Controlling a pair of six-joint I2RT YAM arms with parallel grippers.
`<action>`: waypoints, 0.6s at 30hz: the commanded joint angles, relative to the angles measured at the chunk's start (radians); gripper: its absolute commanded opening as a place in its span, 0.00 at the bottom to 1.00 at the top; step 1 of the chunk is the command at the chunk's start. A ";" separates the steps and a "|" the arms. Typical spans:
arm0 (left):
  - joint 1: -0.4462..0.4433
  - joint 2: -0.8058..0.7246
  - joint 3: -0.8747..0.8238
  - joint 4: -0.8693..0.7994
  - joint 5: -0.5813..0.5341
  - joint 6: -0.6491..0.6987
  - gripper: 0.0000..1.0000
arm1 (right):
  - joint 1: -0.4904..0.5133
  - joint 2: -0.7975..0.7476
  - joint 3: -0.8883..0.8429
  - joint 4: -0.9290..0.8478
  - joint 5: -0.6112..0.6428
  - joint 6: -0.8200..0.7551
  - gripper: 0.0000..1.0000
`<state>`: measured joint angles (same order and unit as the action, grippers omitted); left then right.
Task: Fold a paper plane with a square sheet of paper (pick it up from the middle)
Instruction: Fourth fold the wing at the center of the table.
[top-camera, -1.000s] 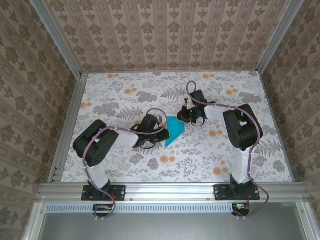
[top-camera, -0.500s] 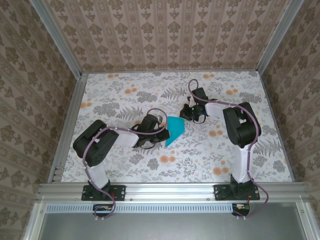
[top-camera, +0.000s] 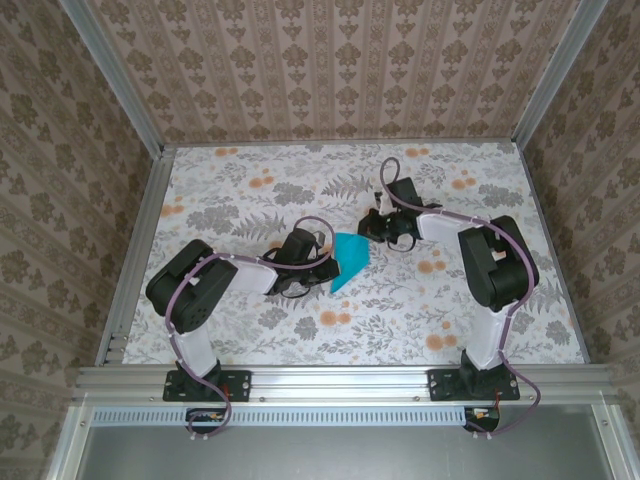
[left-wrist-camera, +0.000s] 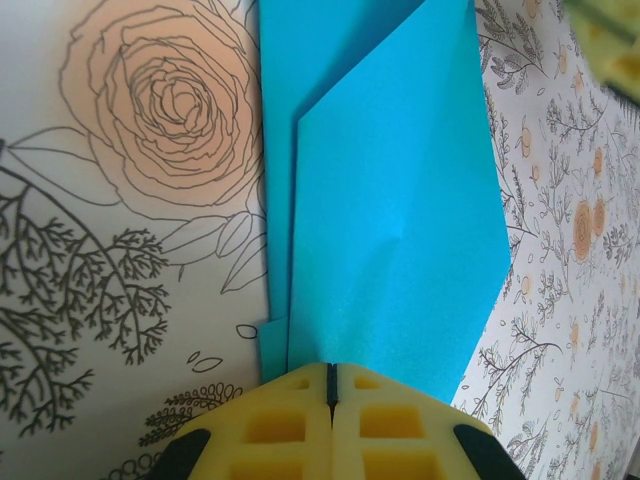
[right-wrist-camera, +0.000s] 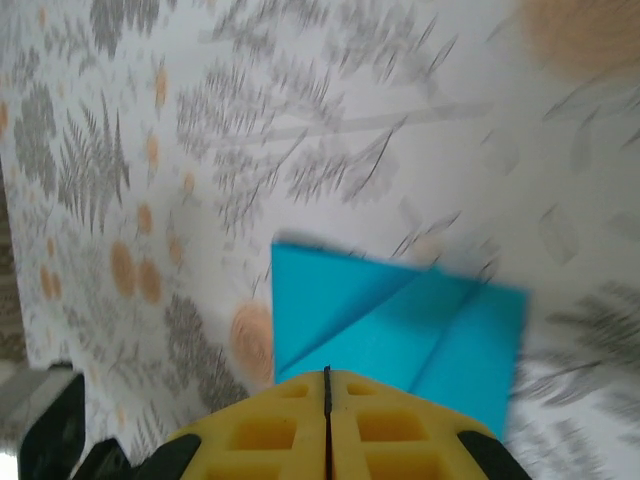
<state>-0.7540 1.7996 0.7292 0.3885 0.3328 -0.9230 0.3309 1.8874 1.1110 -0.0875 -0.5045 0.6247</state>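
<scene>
The teal-blue square sheet of paper lies folded on the flowered table between the two arms, with one narrow end pointing toward the near left. In the left wrist view the sheet of paper shows two overlapping layers running away from my left gripper, whose yellow fingers are shut with their tips at the sheet's near edge. My left gripper sits at the paper's left side. My right gripper is at its far right corner. Its fingers are shut, and the right gripper hovers just above the edge of the creased paper.
Aluminium rails and patterned walls enclose the table on three sides. Both arm bases are bolted to the near edge. Bare tabletop stretches along the far side and toward the near right.
The right arm's elbow has swung out to the right while its gripper stayed at the paper's far corner. The left arm and the paper have not moved.
</scene>
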 joint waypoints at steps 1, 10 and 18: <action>-0.015 0.022 -0.025 -0.188 -0.005 0.021 0.03 | 0.045 -0.013 -0.048 0.038 -0.065 0.038 0.08; -0.016 0.021 -0.017 -0.198 -0.003 0.026 0.03 | 0.077 0.057 -0.035 0.025 -0.061 0.043 0.08; -0.015 0.025 -0.013 -0.225 0.008 0.018 0.04 | 0.050 0.120 0.023 -0.042 -0.010 -0.006 0.08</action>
<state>-0.7544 1.7996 0.7422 0.3622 0.3332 -0.9222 0.4004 1.9762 1.1034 -0.0967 -0.5507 0.6487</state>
